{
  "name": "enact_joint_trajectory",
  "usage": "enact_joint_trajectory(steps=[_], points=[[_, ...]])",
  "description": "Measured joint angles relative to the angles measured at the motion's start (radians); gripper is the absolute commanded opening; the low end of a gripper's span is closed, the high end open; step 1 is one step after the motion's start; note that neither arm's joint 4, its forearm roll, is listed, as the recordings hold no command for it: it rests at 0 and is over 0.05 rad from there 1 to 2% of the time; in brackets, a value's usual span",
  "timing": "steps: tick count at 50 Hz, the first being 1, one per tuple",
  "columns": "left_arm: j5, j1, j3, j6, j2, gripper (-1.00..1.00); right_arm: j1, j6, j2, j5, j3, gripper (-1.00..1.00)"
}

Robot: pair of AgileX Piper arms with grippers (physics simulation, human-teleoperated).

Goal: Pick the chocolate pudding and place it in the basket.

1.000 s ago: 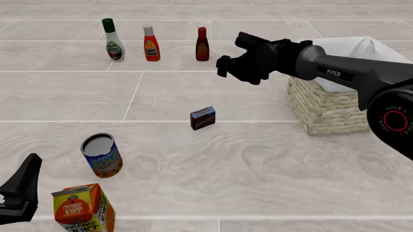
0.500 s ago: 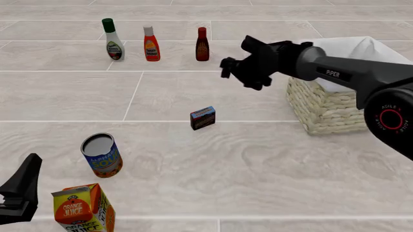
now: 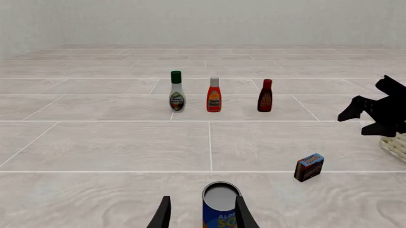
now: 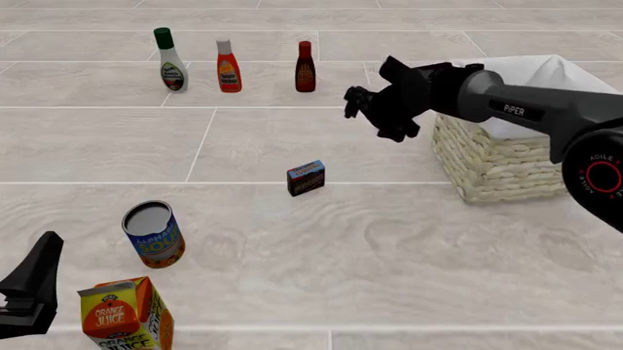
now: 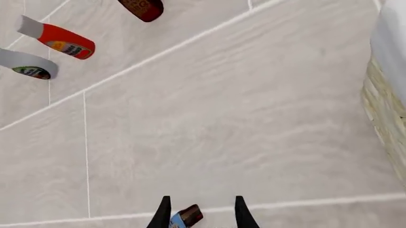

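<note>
The chocolate pudding (image 4: 306, 177), a small dark brown box with a blue top edge, stands on the tiled surface at the middle. It also shows in the left wrist view (image 3: 309, 166) and the right wrist view (image 5: 187, 217). The wicker basket (image 4: 497, 164) with white lining stands at the right; its edge shows in the wrist views (image 5: 383, 111) (image 3: 397, 145). My right gripper (image 4: 372, 113) is open and empty, in the air beyond the pudding, just left of the basket, pointing down at the pudding. My left gripper (image 4: 29, 292) is open and empty at the near left.
A blue-and-orange soup can (image 4: 154, 234) stands in front of the left gripper, and an orange juice carton (image 4: 125, 315) is beside that gripper. Three bottles stand in a row at the back: white (image 4: 171, 60), orange-red (image 4: 227, 66) and dark red (image 4: 305, 67).
My right gripper has moved to the right and a little down, closer to the basket. The left arm, the pudding and the other objects have not moved.
</note>
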Motion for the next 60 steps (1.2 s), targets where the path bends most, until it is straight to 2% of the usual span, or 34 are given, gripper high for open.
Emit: enact_joint_trajectory(steps=[31,60], points=[[0.0,0.0,0.0,0.0,0.0,1.0,0.072,0.168,0.0,-0.057,0.054,1.0],[0.0,0.0,0.0,0.0,0.0,1.0,0.11,0.228,0.002,-0.11,0.102,1.0]])
